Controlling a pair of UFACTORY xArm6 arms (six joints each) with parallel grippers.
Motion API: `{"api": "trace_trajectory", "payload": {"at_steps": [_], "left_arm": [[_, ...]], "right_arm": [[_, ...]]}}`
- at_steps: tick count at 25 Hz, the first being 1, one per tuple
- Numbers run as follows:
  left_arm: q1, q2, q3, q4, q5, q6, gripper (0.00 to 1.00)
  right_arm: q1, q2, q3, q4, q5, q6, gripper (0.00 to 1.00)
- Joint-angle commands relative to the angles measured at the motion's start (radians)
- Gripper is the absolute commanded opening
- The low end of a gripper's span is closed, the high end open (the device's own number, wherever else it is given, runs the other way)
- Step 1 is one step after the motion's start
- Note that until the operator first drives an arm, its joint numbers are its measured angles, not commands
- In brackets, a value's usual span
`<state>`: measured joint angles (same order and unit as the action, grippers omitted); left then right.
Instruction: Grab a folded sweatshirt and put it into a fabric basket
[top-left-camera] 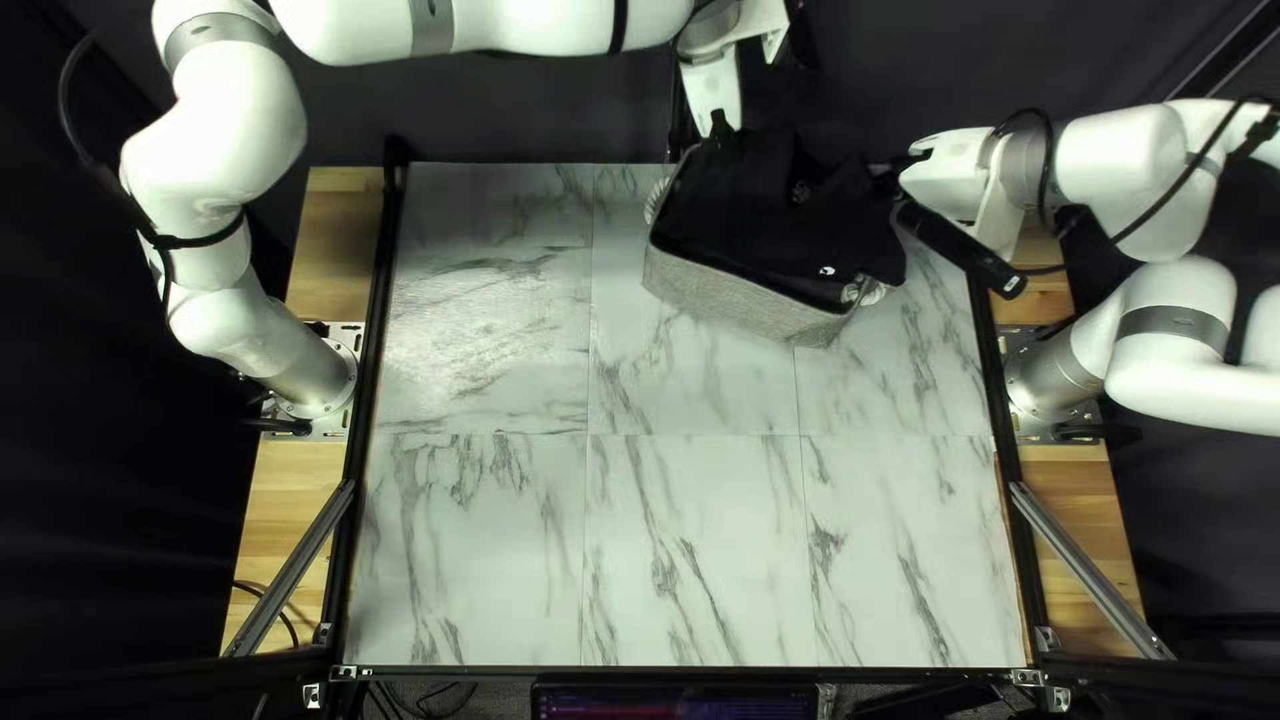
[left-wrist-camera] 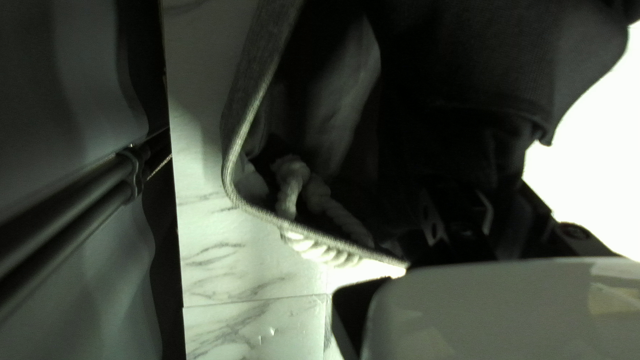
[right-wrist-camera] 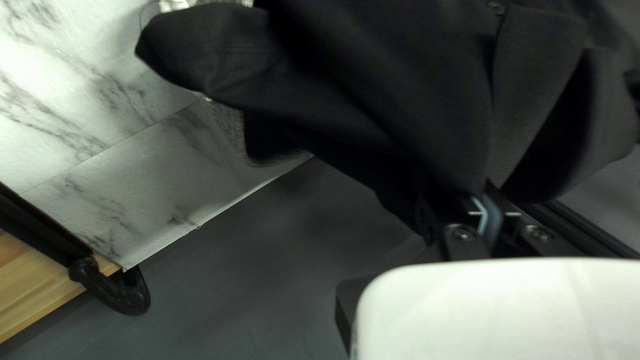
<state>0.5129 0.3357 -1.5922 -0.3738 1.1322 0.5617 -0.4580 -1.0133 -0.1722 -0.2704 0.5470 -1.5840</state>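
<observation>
Pinching: one black sweatshirt (right-wrist-camera: 400, 87), our right gripper (right-wrist-camera: 490, 192), likely to guide it into the basket (top-left-camera: 740, 296) below. Left gripper (top-left-camera: 722, 126): grip, we cannot tell.

My left arm (top-left-camera: 220, 147): glossy white, tubular, rounded joints, grey bands (top-left-camera: 211, 36), a black strap (top-left-camera: 200, 238), black cable (top-left-camera: 74, 114), silver-grey base (top-left-camera: 316, 370) on a bolted metal plate (top-left-camera: 350, 336). My right arm (top-left-camera: 1194, 374): same white shell and grey banding; looping black cables (top-left-camera: 1158, 222); one long black bar (top-left-camera: 954, 246) near the wrist. My right gripper (top-left-camera: 892, 175): black links (right-wrist-camera: 467, 248), round screw heads (right-wrist-camera: 462, 233), white housing (top-left-camera: 954, 174).
</observation>
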Motion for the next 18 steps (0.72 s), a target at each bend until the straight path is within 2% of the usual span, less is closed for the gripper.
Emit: {"api": "trace_trajectory", "payload": {"at_steps": [1,6,10,12,13,15,17,18], "left_arm": [[0.008,-0.027,0.038,-0.01,-0.014,0.012,0.0],[-0.001,-0.014,0.03,-0.007,-0.013,0.008,0.0],[-0.01,-0.025,0.061,-0.012,-0.033,0.012,0.0],[-0.005,-0.041,0.088,-0.018,-0.042,0.02,0.0],[-0.002,-0.055,0.107,-0.024,-0.046,0.024,0.0],[-0.001,-0.064,0.116,-0.026,-0.046,0.024,0.0],[-0.001,-0.066,0.116,-0.023,-0.043,0.021,0.0],[-0.002,-0.066,0.115,-0.021,-0.041,0.019,0.0]], "right_arm": [[-0.026,0.073,-0.015,0.007,-0.077,-0.019,0.0],[-0.029,0.147,-0.005,-0.027,-0.153,0.024,0.0],[-0.016,0.223,-0.019,-0.08,-0.195,0.089,0.0],[-0.016,0.258,-0.061,-0.088,-0.178,0.097,0.0],[-0.012,0.267,-0.106,-0.08,-0.139,0.086,0.0],[-0.002,0.27,-0.145,-0.08,-0.098,0.088,0.0],[0.007,0.264,-0.145,-0.087,-0.09,0.098,0.0],[0.016,0.241,-0.117,-0.097,-0.095,0.114,0.0]]}}
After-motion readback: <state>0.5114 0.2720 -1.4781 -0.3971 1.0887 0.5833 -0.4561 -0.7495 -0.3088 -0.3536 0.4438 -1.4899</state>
